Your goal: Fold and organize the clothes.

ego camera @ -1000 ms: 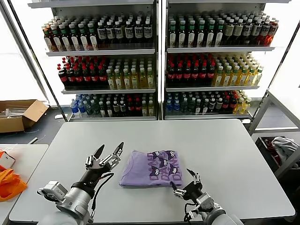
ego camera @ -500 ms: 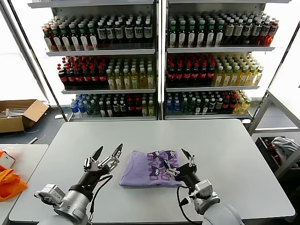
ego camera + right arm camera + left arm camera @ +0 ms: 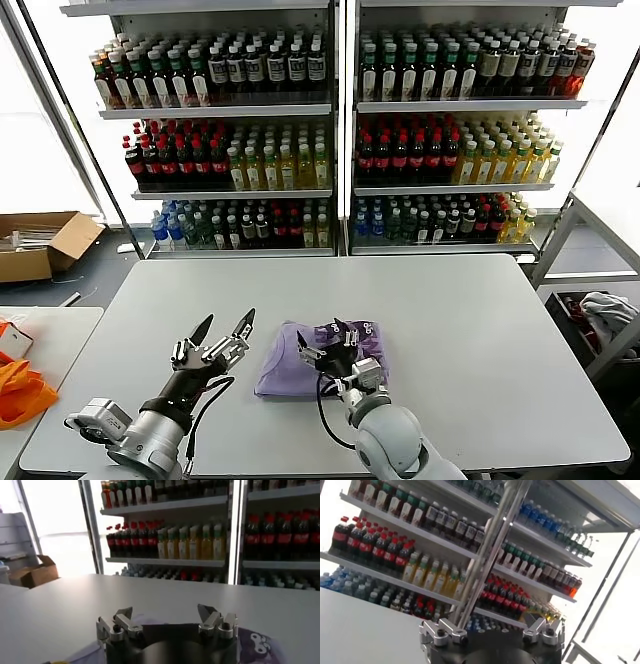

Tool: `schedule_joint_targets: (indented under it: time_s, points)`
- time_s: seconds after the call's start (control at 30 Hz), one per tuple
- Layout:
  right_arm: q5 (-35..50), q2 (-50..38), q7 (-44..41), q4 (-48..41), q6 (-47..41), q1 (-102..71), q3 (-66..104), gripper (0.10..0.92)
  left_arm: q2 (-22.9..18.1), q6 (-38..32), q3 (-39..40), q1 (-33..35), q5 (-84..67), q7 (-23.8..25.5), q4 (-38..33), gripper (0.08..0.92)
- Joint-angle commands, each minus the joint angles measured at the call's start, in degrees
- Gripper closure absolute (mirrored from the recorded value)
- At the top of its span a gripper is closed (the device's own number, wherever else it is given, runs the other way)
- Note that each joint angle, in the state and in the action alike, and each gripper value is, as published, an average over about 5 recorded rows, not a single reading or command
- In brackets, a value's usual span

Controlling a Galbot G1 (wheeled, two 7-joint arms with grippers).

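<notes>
The lavender T-shirt [image 3: 285, 365] lies folded into a small rectangle on the grey table [image 3: 450, 330], its dark purple and white print facing up on its right half. My right gripper [image 3: 325, 340] is open and hovers just above the shirt's middle, over the print. In the right wrist view the shirt [image 3: 252, 645] shows below the open right gripper [image 3: 165, 614]. My left gripper [image 3: 222, 328] is open and empty, raised above the table just left of the shirt. The left wrist view shows only the gripper's base, shelves and part of the table top.
Shelves of bottles [image 3: 330, 130] stand behind the table. A cardboard box [image 3: 40, 245] sits on the floor at the far left. Orange fabric [image 3: 20, 390] lies on a side table at left. A grey-white cloth heap [image 3: 600, 310] lies in a bin at right.
My right gripper has swung from beside the shirt's front right corner leftward and up over the shirt's middle. My left gripper has drifted slightly left. The shirt has not moved.
</notes>
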Motion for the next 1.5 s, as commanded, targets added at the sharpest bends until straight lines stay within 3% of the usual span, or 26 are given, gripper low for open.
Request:
schedule_joint_targets:
  time_s: [0.03, 0.23, 0.53, 0.8, 1.27, 1.5]
  points:
    - [0.5, 6.7, 3.6, -14.8, -3.9, 6.8, -4.6, 0.203, -0.2, -0.1, -0.2, -0.4, 0.1, 0.1, 1.0, 0.177]
    - [-1.1, 1.9, 3.2, -11.1, -6.1, 2.4, -4.6, 0.203, -0.3, -0.2, 0.0, -1.0, 0.0, 0.4, 2.1, 0.177]
    - [-0.9, 0.6, 1.4, -3.1, 1.3, 1.9, -2.7, 0.203, -0.3, -0.1, 1.5, -2.7, 0.0, 0.5, 3.6, 0.177]
    - [-0.8, -1.9, 5.8, 4.6, -1.8, 0.3, -0.4, 0.203, 0.1, -0.2, 1.0, -2.3, -0.1, 0.6, 3.4, 0.177]
    - [-4.0, -0.5, 5.9, -1.4, -8.5, -2.2, -2.2, 0.203, -0.4, -0.2, 1.2, -2.4, -0.1, 0.8, 3.5, 0.177]
    - [-1.5, -3.6, 5.7, 7.7, -4.4, -3.4, 1.0, 0.203, 0.0, -0.4, -0.3, -1.5, -0.2, 0.9, 2.8, 0.177]
